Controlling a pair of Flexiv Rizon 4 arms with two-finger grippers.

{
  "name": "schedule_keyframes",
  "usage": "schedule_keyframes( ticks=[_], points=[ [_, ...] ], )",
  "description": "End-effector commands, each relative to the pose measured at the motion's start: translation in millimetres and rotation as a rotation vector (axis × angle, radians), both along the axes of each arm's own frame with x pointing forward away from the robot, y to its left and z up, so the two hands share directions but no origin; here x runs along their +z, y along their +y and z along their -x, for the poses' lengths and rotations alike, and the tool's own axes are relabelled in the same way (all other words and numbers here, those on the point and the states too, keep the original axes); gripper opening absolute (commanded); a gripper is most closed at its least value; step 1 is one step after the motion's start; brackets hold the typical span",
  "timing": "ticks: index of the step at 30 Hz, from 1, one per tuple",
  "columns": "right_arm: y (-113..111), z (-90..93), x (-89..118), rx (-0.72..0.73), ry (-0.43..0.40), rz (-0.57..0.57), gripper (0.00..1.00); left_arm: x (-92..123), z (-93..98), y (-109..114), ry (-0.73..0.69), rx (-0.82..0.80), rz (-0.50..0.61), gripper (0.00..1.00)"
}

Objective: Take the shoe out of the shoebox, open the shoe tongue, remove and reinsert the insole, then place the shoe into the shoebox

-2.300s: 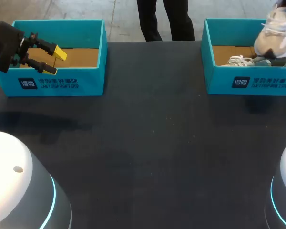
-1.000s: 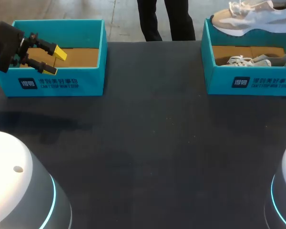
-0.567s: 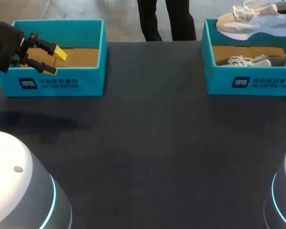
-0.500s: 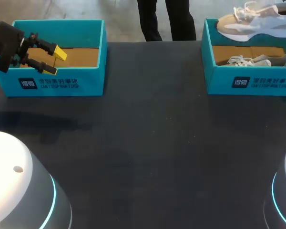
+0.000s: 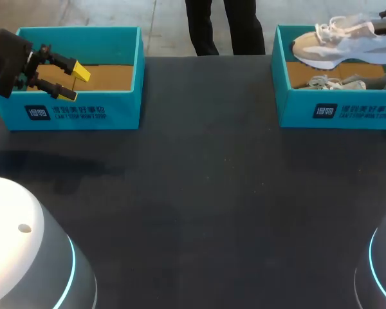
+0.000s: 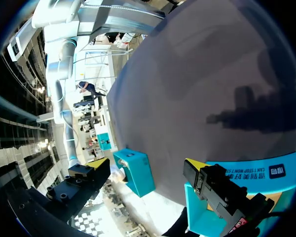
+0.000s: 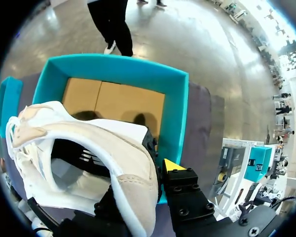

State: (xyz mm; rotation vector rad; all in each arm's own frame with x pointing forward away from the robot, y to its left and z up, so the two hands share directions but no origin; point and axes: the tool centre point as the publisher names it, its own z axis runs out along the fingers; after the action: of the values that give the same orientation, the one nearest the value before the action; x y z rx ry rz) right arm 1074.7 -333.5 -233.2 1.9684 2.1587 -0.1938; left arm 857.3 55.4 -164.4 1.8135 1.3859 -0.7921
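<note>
Across a dark bench [image 5: 206, 193], a teal shoebox at each far corner. Over the left shoebox [image 5: 77, 111], the left pincer [image 5: 74, 82], released, fingers spread, nothing between. Above the right shoebox [image 5: 338, 112], a white-and-beige sneaker [image 5: 344, 42], sole down, toe toward the middle, heel clenched in the right pincer [image 7: 145, 165]. Below it, inside that box, a second sneaker [image 5: 347, 82], lying flat.

Blk table [image 5: 199, 193]: L shoebox [image 5: 83, 112], R shoebox [image 5: 338, 111].

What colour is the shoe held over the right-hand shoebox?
The shoe is white with beige panels; clearest in the right wrist view.
</note>
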Motion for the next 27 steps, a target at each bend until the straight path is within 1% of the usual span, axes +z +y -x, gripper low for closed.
schedule_keyframes(
  ticks=[1, 13, 21, 27],
  points=[
    [-1, -3.8, -6, -0.004, 0.002, -0.004, 0.00, 0, 0.6, 0, -0.001, 0.001, -0.002, 1.00],
    [-3, -11.1, -17, -0.009, -0.006, 0.001, 0.00, 0, 0.6, 0, -0.001, 0.001, -0.002, 1.00],
    [-6, -12.5, -25, -0.021, -0.012, -0.003, 0.00, 0, 0.6, 0, -0.001, 0.001, -0.002, 1.00],
    [-6, -14.3, -24, -0.021, -0.013, -0.007, 0.00, 0, 0.6, 0, -0.001, 0.001, -0.002, 1.00]
  ],
)
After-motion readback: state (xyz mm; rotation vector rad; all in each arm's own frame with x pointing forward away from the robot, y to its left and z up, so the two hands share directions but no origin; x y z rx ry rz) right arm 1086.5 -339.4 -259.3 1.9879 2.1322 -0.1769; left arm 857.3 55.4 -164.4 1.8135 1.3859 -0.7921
